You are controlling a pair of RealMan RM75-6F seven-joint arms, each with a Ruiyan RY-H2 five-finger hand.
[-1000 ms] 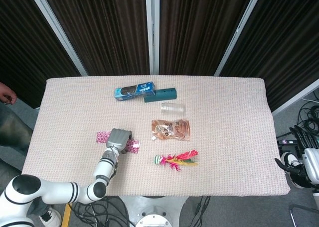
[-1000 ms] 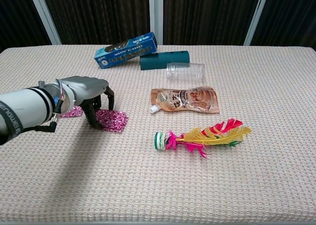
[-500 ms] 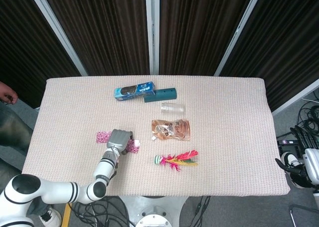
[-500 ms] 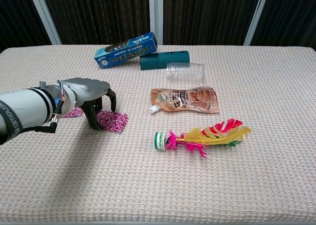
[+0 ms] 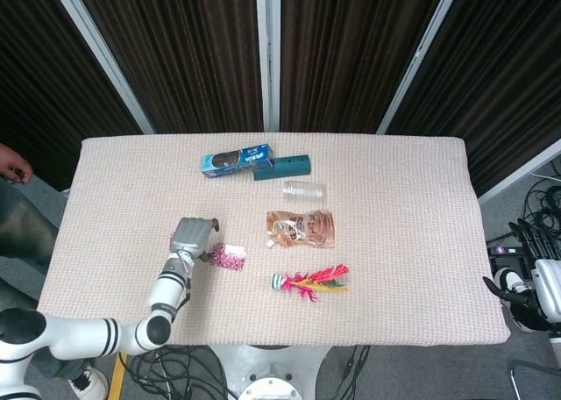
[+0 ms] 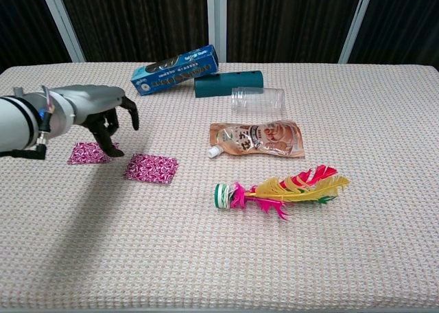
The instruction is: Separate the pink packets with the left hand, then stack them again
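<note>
The two pink packets are lying flat on the bench side by side, close but not touching. The left packet sits just at 9 o'clock of the right packet, with a strip of bench cloth showing between them. In the head view only the right packet is really visible, the other one is hidden under the hand.

The left hand hovers over the left packet with its fingers curled downward and apart, nothing pinched. One dark fingertip reaches down at that packet's right corner; can't tell if it actually touches. From above, the left hand sits at about 10 o'clock of the right packet.

The right hand is way off past the bench's right edge, only partly in frame, so I can't tell how its fingers are set.

Other stuff on the bench: a blue box at the 12 o'clock end, a dark teal tube right by it, a clear cup on its side, an orange pouch toward the middle, and a feather shuttlecock at 6 o'clock of the pouch.
</note>
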